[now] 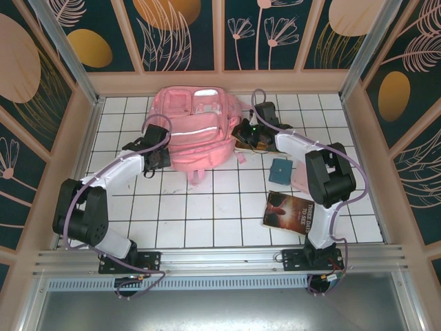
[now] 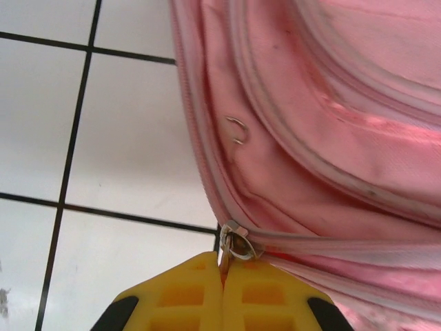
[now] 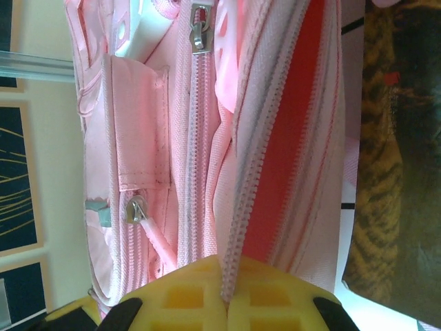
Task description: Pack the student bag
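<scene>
Lab cell: printed walls [image 1: 179,34], tiled table [image 1: 207,214]

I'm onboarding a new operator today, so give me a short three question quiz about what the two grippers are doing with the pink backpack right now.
1. True or false: the left gripper is shut on a zipper pull of the student bag.
2. The right gripper pinches: A a strap, B the bag's open zipper edge, C a pencil.
3. What lies on the table nearest the right arm's base?
Key: 1 true; 2 B; 3 a dark-covered book.
</scene>
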### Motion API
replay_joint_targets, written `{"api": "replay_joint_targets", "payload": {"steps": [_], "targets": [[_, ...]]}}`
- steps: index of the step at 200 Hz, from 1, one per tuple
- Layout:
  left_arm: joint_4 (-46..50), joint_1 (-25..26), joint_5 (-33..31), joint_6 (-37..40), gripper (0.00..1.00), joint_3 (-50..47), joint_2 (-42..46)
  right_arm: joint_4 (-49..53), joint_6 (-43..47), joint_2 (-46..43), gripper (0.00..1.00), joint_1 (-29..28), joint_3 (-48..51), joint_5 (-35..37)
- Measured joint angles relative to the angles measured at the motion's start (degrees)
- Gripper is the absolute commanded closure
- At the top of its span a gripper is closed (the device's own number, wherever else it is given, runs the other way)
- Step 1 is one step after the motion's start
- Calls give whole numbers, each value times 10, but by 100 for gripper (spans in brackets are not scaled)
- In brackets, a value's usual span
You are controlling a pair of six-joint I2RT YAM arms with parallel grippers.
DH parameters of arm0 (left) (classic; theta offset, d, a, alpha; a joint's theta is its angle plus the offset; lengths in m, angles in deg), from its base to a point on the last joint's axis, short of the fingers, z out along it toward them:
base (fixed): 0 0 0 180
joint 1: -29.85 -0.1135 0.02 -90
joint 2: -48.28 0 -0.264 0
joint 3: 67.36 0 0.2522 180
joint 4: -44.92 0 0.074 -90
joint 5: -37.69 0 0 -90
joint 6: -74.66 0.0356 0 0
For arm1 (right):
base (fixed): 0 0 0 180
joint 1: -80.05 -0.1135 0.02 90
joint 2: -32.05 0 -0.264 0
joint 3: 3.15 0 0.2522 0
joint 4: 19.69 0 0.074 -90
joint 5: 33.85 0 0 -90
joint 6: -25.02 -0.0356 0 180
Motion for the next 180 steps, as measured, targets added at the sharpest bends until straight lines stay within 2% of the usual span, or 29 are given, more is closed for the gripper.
{"api": "replay_joint_targets", "payload": {"steps": [21,30,47,56,68,104,137,161,180], "targets": [[-42,-21,20,22,100,-8,-3,0,10,8,100,2,-6,2],[-60,-25,33,33,100,-14,-3,0,15,12,89,5,-9,1],[-86,-31,63,54,100,-26,-2,2,25,16,59,16,-12,-1],[-95,-37,76,61,100,-34,0,8,36,16,50,25,-16,-3],[-103,-42,93,71,100,-45,7,18,51,15,44,36,-25,-2],[-118,-43,128,86,100,-60,52,79,142,-30,40,18,-25,19],[-128,-42,148,90,100,-62,80,118,311,-64,39,-55,-63,32],[-128,-40,158,97,100,-62,85,134,442,-51,41,-123,-121,-1],[-127,-38,164,103,100,-62,90,157,518,-5,42,-153,-201,-50]]}}
